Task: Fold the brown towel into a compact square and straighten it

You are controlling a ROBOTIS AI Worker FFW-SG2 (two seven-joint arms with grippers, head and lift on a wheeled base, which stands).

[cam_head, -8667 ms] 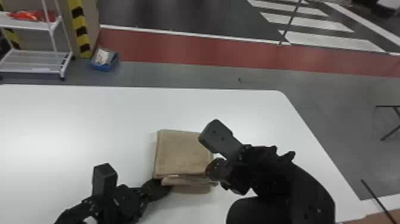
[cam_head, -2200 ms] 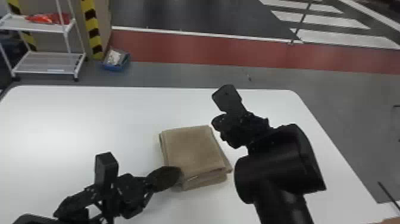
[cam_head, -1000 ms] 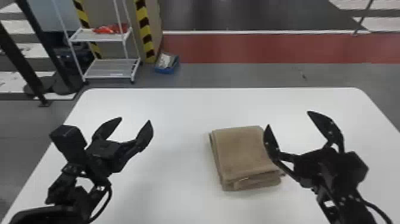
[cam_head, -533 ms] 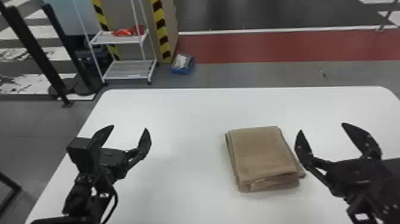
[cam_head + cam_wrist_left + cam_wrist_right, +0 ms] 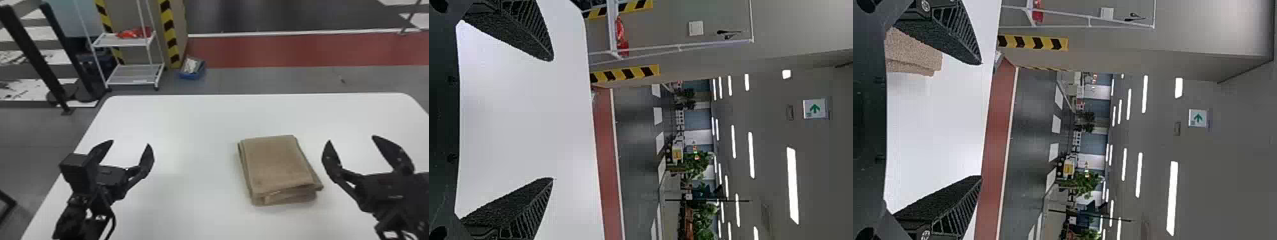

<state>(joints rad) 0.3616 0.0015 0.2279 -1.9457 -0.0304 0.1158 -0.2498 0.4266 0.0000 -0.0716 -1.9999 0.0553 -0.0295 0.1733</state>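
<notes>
brown towel [image 5: 277, 166] is lying folded flat on the white table [image 5: 191, 127], right of centre, and is sitting just left of the right gripper [image 5: 351, 139], a small gap showing between towel and near finger. left gripper [image 5: 130, 143] is hanging well off to the towel's left, so the right one is being the nearer hand. both grippers are spreading their fingers wide and pinching nothing. towel is looking squarish, maybe slightly longer near-to-far, that axis slanting so its near end is pointing a bit right. layers are showing unevenly along the near edge, a lower fold poking out past the top one. folding is seeming basically done; if any straightening is coming, the right hand is probably needing only a short leftward reach, while the left is facing a longer one rightward.
</notes>
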